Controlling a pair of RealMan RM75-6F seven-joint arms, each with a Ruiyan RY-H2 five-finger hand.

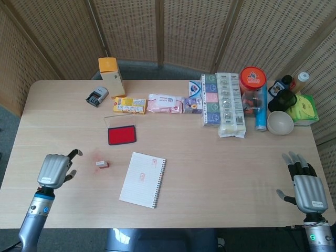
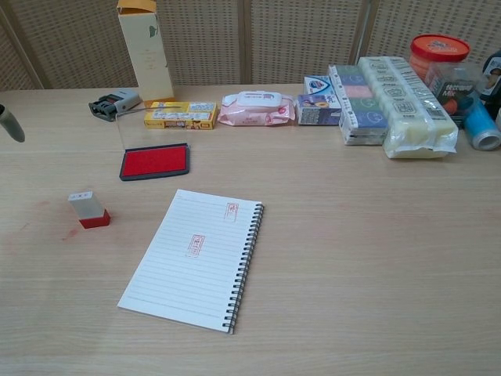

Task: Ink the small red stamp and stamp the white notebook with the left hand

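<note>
The small red stamp (image 1: 102, 164) stands on the tabletop (image 1: 210, 157) in the left middle of the head view, apart from everything else. The ink pad (image 1: 122, 135) lies above it with its lid up, and the white notebook (image 1: 143, 179) lies just to its right, already carrying two red marks.

The left hand (image 1: 54, 169) is to the left of the stamp, near it but not touching. It holds nothing, and its fingers look partly curled with one pointing toward the stamp.

The step in hand seems to be the reach for the stamp. To do it well, I think the hand should come from the left side and pinch the pale upper body, keeping it upright, because the red base is low and could tip.

The right hand (image 1: 311, 190) rests at the lower right edge, fingers spread and holding nothing.
</note>
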